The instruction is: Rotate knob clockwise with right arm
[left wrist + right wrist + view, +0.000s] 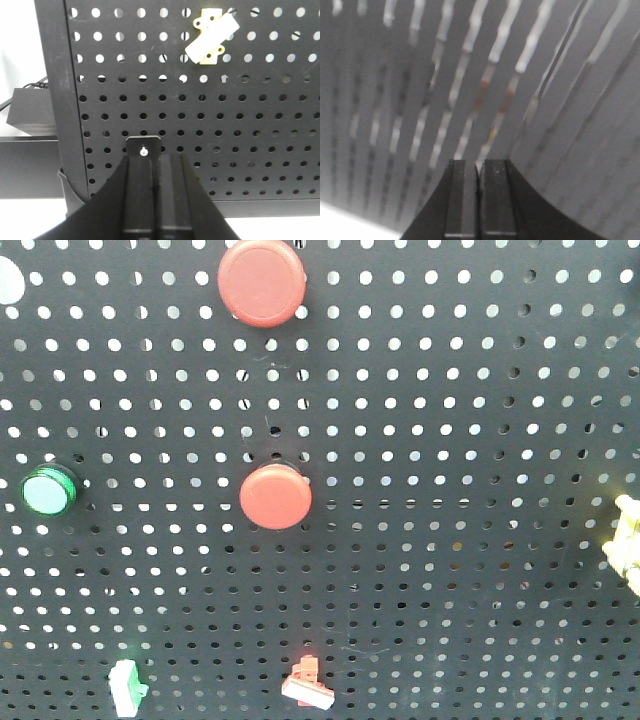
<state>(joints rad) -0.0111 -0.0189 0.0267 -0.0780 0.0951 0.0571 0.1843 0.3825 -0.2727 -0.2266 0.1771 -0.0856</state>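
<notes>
A black pegboard (450, 490) is seen holding two red round knobs (275, 496), one mid-board, one at the top edge. Both arms' fingers (477, 200) are pressed together, empty, facing open pegboard; the right view is blurred.

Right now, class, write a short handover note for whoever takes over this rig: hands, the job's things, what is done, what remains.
Left hand: shut, empty, facing the pegboard below a white-and-yellow part.
Right hand: shut, empty; its view is motion-blurred.
Front view shows two red round buttons and a green one; neither hand appears there.
Done: nothing evident.
Left: find the knob, grip, rotate clockwise.
</notes>
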